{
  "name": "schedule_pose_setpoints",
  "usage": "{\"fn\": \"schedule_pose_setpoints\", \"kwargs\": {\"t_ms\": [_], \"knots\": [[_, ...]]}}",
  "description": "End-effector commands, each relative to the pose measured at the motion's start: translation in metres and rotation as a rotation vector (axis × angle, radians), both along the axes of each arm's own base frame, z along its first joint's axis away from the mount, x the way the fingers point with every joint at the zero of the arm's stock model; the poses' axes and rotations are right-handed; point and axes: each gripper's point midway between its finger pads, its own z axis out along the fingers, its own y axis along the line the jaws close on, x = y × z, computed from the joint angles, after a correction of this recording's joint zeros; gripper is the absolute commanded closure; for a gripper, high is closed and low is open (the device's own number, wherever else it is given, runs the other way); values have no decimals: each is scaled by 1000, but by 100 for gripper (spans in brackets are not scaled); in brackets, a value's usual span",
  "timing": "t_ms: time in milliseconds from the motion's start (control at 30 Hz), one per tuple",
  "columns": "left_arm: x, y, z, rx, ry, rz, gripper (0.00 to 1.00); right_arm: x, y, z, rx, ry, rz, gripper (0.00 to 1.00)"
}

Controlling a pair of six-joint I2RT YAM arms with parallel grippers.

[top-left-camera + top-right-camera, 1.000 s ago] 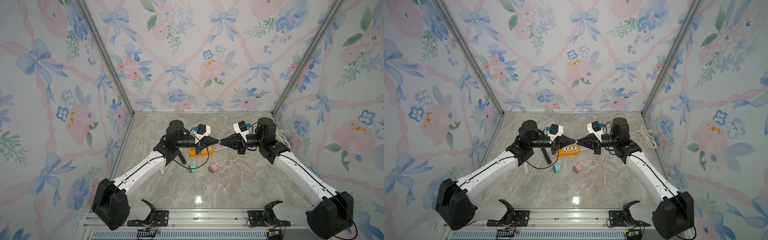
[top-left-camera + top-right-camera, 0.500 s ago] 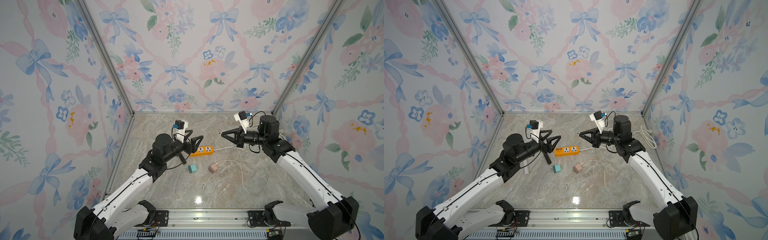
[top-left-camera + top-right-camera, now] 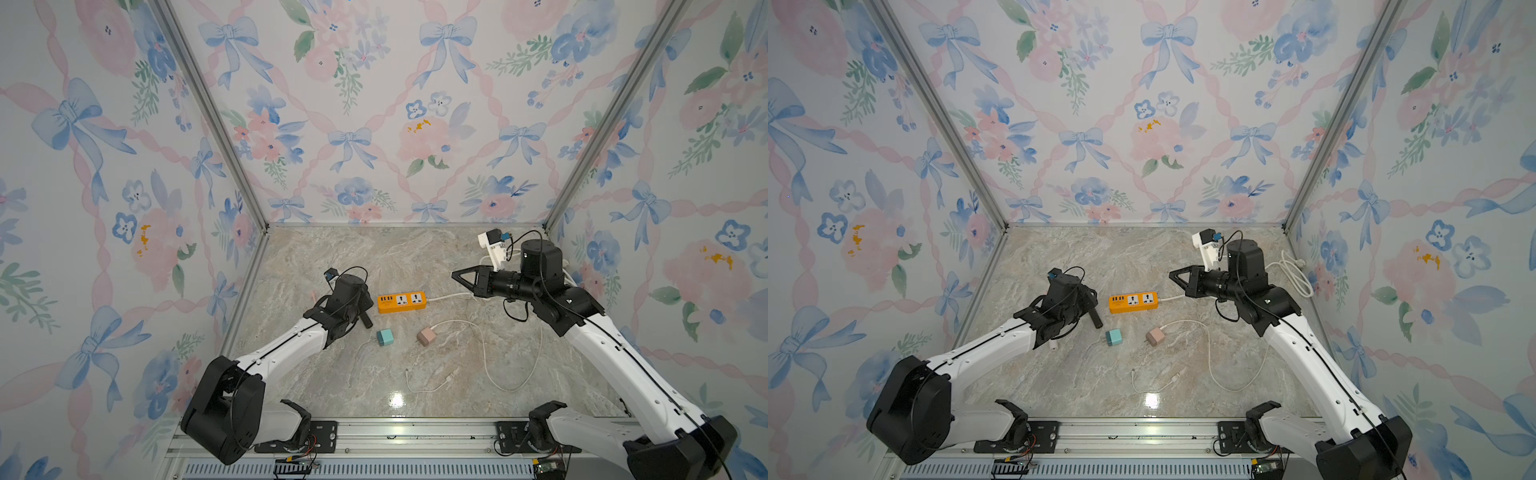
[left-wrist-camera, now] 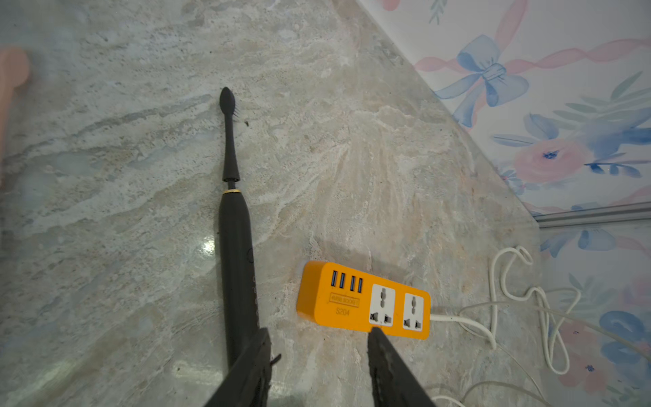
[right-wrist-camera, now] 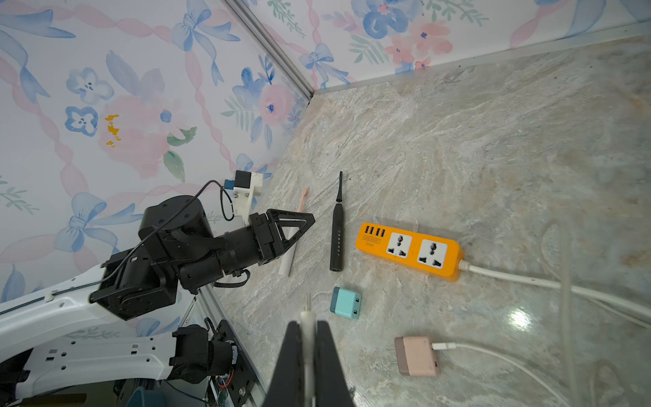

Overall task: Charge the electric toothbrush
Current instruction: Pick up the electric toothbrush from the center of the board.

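Early stage, I'd say: nothing's plugged in yet & the L arm is only lining up on the brush. The slim black electric toothbrush (image 4: 234, 246) lies flat on the marble-look counter (image 4: 105, 176), head pointing away from the left hand (image 4: 318, 331), butt end just beside the orange plastic power strip (image 4: 352, 303) w/ two sockets & a row of USB ports. In both top views the arm hides most of it.

The left hand is spread, nothing between the fingers; one finger sits over the butt of the handle, the other over the strip's near edge, so it's off-centre for a grab; can't tell if it touches.

The right hand (image 5: 308, 322) hangs above the counter, well apart from the brush, fingers pressed together; a thin pale sliver shows between them, can't tell what.

Near the strip lie a teal cube charger (image 5: 346, 303) & a pink cube charger (image 5: 417, 356) w/ a white cable (image 5: 475, 349) in it, neither one in a socket; a short loose white lead (image 3: 449, 377) lies nearer the rail. A pink-&-white manual toothbrush (image 5: 287, 262) lies beyond the black one; prob. a decoy.

Next, as I judge it: shift the left hand sideways till the handle sits between the fingers, lower, close on the thick part; it's round & smooth, so it may roll.
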Motion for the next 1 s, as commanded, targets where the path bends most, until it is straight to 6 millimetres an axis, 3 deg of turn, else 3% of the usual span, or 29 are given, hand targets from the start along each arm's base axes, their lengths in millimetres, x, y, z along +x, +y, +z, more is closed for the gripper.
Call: {"fn": "schedule_pose_setpoints", "kwargs": {"t_ms": [0, 67, 167, 467, 767, 967], "knots": [[-2, 25, -13, 94, 89, 157, 52, -7, -4, 0, -12, 28, -25, 100], [-1, 32, -16, 155, 103, 192, 38, -7, -4, -3, -16, 33, -23, 100], [8, 25, -21, 237, 121, 129, 31, -7, -4, -6, -21, 43, -21, 100], [9, 18, -67, 379, 316, 61, 38, -5, -3, -11, -1, 43, -28, 100], [6, 13, -96, 429, 398, 75, 51, -10, -1, -7, 3, 42, -4, 100], [-1, 9, -102, 431, 416, 62, 57, -8, -1, -10, -4, 56, -1, 100]]}}
